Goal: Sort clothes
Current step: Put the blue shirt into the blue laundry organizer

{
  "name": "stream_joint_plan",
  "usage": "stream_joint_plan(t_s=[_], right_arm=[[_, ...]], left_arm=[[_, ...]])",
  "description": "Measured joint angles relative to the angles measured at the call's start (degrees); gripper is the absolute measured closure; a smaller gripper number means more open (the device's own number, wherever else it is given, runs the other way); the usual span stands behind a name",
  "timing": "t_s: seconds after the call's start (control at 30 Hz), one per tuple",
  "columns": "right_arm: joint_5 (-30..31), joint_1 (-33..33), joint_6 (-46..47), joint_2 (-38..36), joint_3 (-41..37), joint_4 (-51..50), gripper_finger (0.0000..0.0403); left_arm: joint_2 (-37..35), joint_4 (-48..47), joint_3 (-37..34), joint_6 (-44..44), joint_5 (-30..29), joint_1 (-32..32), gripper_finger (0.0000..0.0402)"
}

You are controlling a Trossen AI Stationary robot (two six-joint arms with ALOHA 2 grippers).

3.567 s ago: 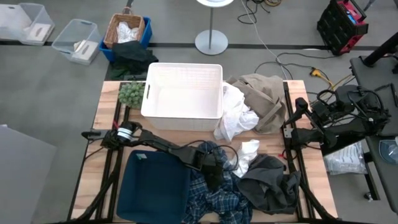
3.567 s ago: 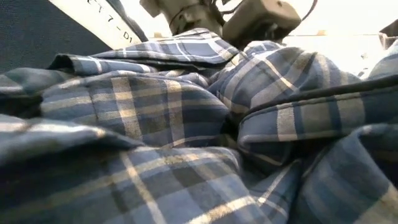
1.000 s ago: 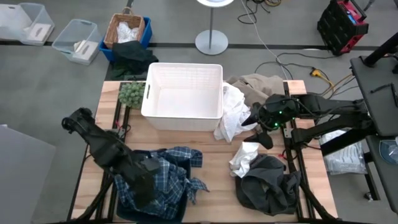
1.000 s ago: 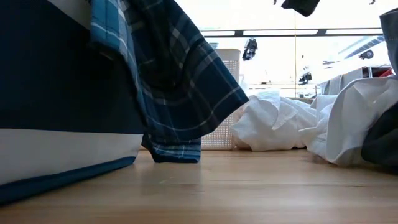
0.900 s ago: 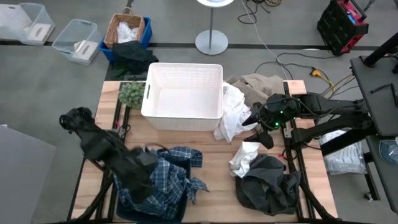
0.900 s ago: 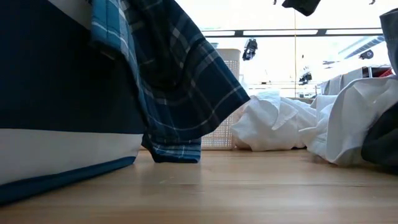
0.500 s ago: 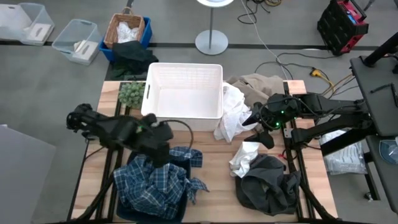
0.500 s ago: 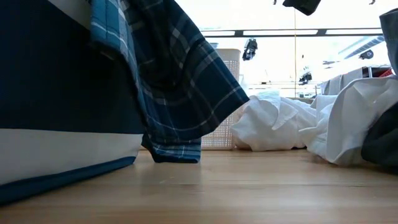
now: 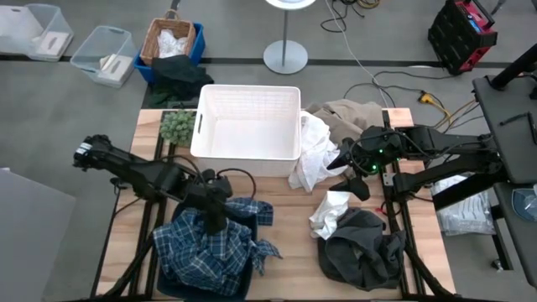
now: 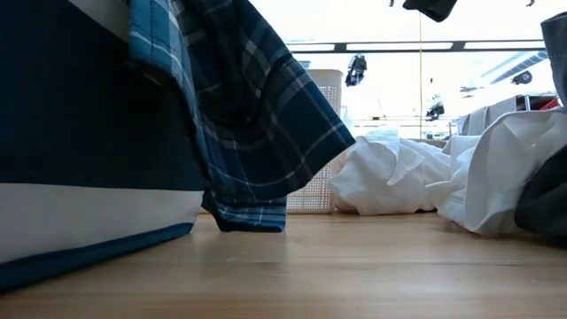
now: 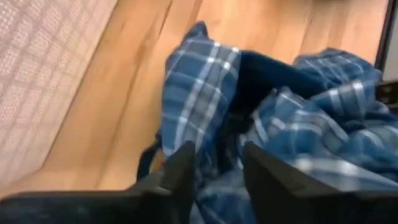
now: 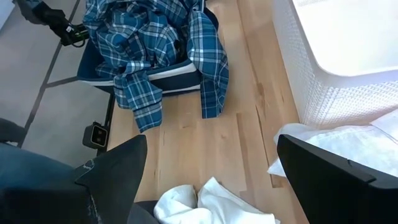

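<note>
Plaid shirt heaped in the dark blue bin, sleeve over the rim

Our left gripper (image 9: 220,220) hovers over the plaid shirt (image 9: 210,252), fingers parted, empty; we should tuck the hanging sleeve into the bin (image 12: 177,78). Our right gripper (image 9: 346,174), wide open, waits by the white cloth (image 9: 312,159). The low view shows the sleeve reaching the tabletop (image 10: 354,275).

Light wooden tabletop (image 9: 285,197) carries: white plastic basket (image 9: 247,130), navy fabric bin (image 9: 243,273) (plaid shirt (image 9: 205,247) spilling over), white cloths (image 9: 315,159), beige garment (image 9: 357,126), dark grey garment (image 9: 361,247), green fuzzy lump (image 9: 177,126).

Left gripper (image 9: 220,220) released the plaid shirt (image 9: 210,247) into the blue bin (image 9: 248,220)
</note>
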Motion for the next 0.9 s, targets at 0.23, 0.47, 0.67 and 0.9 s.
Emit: stream_joint_plan(t_s=[0.23, 0.47, 0.67, 0.9], right_arm=[[0.0, 0.0, 0.1, 0.0, 0.0, 0.0, 0.0048], [0.0, 0.0, 0.4, 0.0, 0.0, 0.0, 0.0048], [0.0, 0.0, 0.5, 0.0, 0.0, 0.0, 0.0048], [0.0, 0.0, 0.5, 0.0, 0.0, 0.1, 0.0048]], left_arm=[[-1.9, 14.6, -12.4, 0.8, 4.7, 3.3, 0.0203], [-2.4, 14.5, -15.0, 0.1, -1.6, 3.6, 0.0201], [-2.1, 14.8, -15.1, 3.8, -0.5, 3.3, 0.0232], [-2.4, 15.2, -14.9, 5.3, 0.0, 3.1, 0.0389]])
